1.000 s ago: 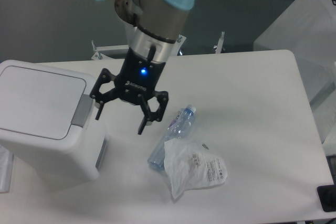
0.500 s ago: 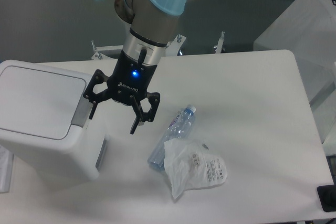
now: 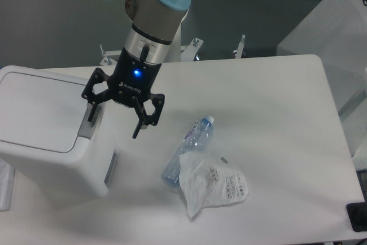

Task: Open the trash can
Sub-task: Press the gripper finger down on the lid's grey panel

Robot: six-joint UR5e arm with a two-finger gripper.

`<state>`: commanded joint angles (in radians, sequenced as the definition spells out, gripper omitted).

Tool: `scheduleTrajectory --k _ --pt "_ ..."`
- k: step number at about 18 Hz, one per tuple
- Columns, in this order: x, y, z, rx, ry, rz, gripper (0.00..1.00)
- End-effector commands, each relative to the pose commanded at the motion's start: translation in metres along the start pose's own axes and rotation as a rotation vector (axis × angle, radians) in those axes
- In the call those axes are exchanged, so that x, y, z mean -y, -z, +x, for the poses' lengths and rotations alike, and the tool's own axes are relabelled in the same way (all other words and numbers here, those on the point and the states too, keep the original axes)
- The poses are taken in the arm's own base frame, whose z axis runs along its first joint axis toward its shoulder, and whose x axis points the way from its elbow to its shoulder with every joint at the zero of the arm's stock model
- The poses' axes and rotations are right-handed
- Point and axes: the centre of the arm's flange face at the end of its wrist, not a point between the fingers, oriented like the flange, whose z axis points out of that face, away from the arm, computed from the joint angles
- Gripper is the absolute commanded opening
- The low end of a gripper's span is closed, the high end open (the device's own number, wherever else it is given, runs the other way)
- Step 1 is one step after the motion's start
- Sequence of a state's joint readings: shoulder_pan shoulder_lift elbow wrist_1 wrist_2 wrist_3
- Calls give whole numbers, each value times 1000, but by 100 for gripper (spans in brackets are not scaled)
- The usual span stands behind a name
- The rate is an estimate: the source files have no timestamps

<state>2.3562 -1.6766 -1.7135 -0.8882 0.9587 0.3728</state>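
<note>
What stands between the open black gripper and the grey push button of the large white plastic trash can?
Nothing visible does. The open black two-finger gripper hangs at the grey rectangular push button of the large white boxy trash can; the clear plastic bottle and white printed bag lie off to the right.

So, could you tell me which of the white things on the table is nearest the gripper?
The trash can: the open gripper is at its grey button, while the crumpled bag lies farther right.

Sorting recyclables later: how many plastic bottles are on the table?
1: a clear plastic bottle lies mid-table, its lower end just left of the white plastic bag. More could hide beneath the bag.
</note>
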Motion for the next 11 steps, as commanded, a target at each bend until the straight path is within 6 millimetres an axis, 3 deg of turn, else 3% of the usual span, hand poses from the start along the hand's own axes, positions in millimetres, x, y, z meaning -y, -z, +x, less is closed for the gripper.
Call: scheduleTrajectory --k 11 --pt "1 -1 -1 3 -6 8 100"
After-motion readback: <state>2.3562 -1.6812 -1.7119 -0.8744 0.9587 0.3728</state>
